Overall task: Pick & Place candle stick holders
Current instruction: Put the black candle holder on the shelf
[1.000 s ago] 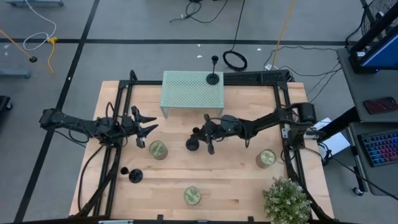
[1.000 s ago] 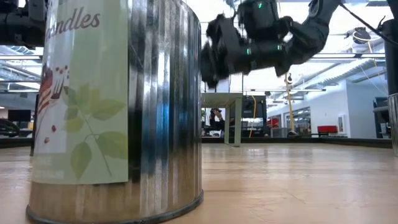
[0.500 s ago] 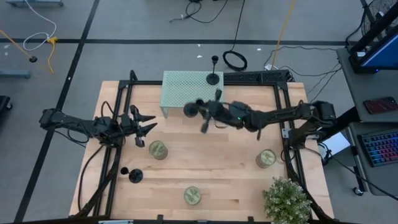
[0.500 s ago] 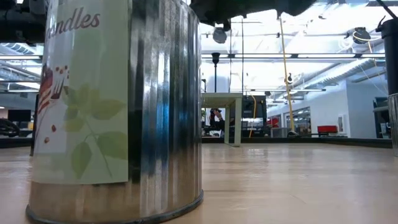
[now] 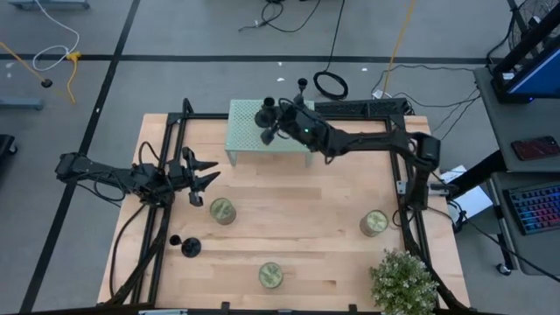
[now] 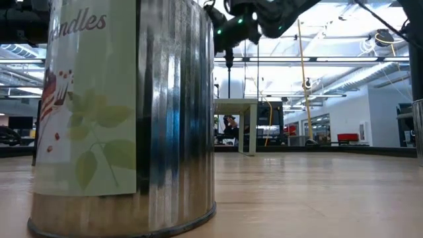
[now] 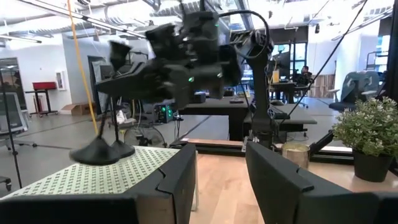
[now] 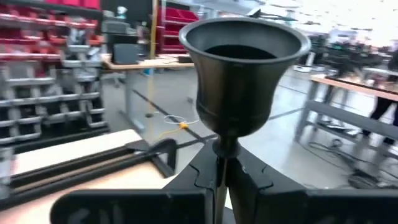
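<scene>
My right gripper (image 5: 282, 119) is over the pale green perforated stand (image 5: 262, 138) at the table's far side, shut on a black candle stick holder (image 5: 265, 115). The holder's cup (image 8: 244, 65) fills the right wrist view. A second holder (image 5: 302, 85) stands by its disc base on the stand, beside the gripper. A third holder (image 5: 190, 248) stands on the table near the left front. My left gripper (image 5: 206, 175) is open and empty over the table's left side, level and pointing toward the table's right side. My right gripper pinches the holder's thin stem (image 8: 221, 163) between its two fingers, just below the cup. The arm reaches in from the table's right side, roughly level. The holder is lifted clear of the table, its disc base (image 7: 94, 153) low over the stand's top; I cannot tell whether it touches.
Three greenish-gold tins stand on the table (image 5: 315, 236): one left of middle (image 5: 221, 210), one at the near edge (image 5: 270, 275), one at the right (image 5: 374, 222). A potted plant (image 5: 402, 282) stands at the near right corner. One tin (image 6: 119, 112) fills the low view's left.
My right gripper has risen from the middle of the table and gone toward the far edge, carrying the holder from above the table to over the green stand. It has stayed shut on the holder. My left gripper has kept still.
</scene>
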Controlling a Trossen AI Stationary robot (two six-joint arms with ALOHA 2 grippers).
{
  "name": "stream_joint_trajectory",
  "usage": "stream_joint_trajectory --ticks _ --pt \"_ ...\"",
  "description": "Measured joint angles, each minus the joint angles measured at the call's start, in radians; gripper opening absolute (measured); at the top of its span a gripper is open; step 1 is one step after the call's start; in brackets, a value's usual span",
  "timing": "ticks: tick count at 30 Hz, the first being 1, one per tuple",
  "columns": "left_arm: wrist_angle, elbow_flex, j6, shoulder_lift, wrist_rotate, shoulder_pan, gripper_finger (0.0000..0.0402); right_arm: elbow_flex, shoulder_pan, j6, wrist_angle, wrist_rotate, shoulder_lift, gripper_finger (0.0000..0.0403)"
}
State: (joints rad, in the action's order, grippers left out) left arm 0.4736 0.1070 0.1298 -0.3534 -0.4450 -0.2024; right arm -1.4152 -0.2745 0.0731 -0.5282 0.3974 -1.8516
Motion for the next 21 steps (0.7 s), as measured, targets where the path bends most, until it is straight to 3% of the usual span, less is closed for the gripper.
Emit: stream_joint_trajectory --ticks 6,18,21 --pt "-0.001 0.0 0.007 0.0 0.0 0.0 0.0145 -0.013 -0.038 -0.028 -0.008 0.126 -0.074 0.0011" --pt "-0.006 0.0 0.019 0.0 0.0 0.0 0.0145 -0.014 -0.109 -0.088 -0.021 0.091 -0.094 0.0012" --pt "-0.006 0.0 0.02 0.0 0.0 0.0 0.0145 -0.014 -0.113 -0.089 -0.022 0.036 -0.094 0.0016"
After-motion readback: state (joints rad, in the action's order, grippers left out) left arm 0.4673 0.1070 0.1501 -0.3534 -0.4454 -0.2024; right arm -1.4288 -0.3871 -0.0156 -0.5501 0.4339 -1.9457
